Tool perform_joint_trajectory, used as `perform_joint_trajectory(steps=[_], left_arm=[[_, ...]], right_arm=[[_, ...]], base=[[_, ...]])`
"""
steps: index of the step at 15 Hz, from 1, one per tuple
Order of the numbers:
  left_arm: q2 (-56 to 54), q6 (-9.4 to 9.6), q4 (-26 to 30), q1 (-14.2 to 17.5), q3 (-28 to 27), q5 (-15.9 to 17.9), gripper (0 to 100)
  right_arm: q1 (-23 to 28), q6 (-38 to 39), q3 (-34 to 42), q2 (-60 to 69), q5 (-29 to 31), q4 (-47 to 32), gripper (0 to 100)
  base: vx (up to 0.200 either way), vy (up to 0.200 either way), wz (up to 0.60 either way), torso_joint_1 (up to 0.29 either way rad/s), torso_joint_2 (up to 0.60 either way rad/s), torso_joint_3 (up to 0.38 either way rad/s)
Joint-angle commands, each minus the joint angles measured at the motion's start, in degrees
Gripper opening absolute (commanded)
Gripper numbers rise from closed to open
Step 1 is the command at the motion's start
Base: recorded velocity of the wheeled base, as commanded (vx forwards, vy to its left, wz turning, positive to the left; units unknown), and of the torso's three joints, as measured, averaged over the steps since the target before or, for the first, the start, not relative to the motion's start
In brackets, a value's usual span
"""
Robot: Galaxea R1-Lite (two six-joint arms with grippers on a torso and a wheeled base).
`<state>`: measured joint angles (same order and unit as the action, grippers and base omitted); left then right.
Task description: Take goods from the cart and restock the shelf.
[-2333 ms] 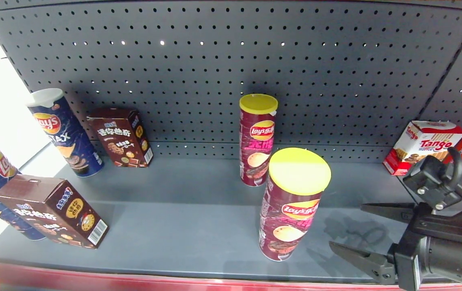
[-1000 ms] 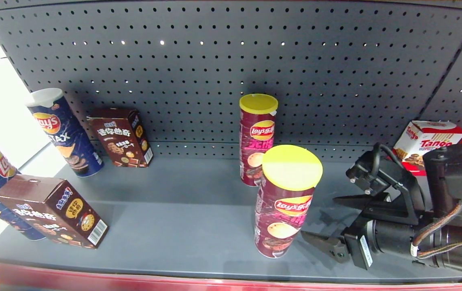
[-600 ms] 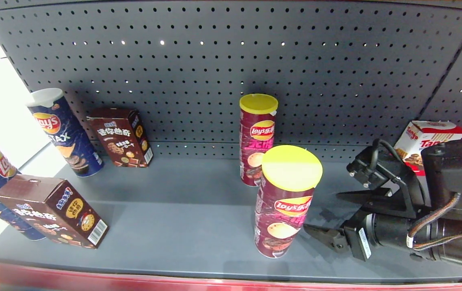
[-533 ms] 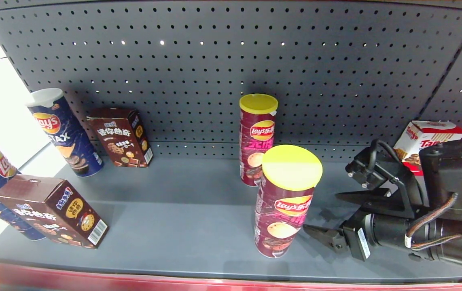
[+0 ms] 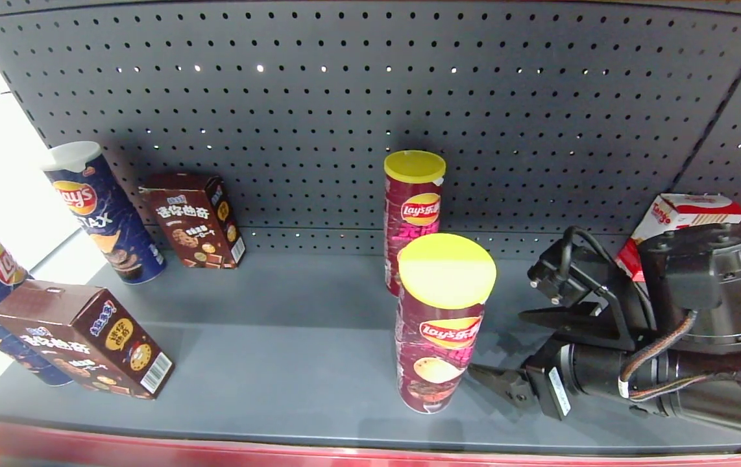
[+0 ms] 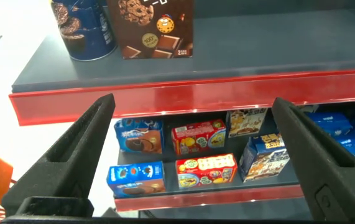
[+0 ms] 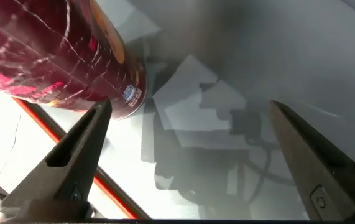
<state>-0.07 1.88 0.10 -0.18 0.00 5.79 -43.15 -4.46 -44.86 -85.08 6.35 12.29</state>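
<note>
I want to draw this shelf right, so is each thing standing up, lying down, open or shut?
front red can: upright, lid on
back red can: upright, lid on
back blue can: upright, lid on
back brown box: upright, shut
right gripper: open
left gripper: open

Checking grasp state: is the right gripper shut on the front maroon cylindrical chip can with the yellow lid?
No, the right gripper has its fingers spread wide, with the maroon can outside them.
</note>
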Motion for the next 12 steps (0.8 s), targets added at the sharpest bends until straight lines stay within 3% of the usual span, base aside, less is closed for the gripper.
perform_joint_trajectory(steps=[1,12], left_arm=[[0.07,-0.03,-0.01,0.01,0.00,0.01,100],[0.07,-0.03,-0.01,0.01,0.00,0.01,100]], right_arm=[[-0.26,-0.02,-0.05,-0.26,-0.02,0.02,100],[-0.53,-0.02,-0.93,-1.14,0.06,0.02,100]], base=[[0.000,0.000,0.00,0.000,0.00,0.000],[0.000,0.000,0.00,0.000,0.00,0.000]])
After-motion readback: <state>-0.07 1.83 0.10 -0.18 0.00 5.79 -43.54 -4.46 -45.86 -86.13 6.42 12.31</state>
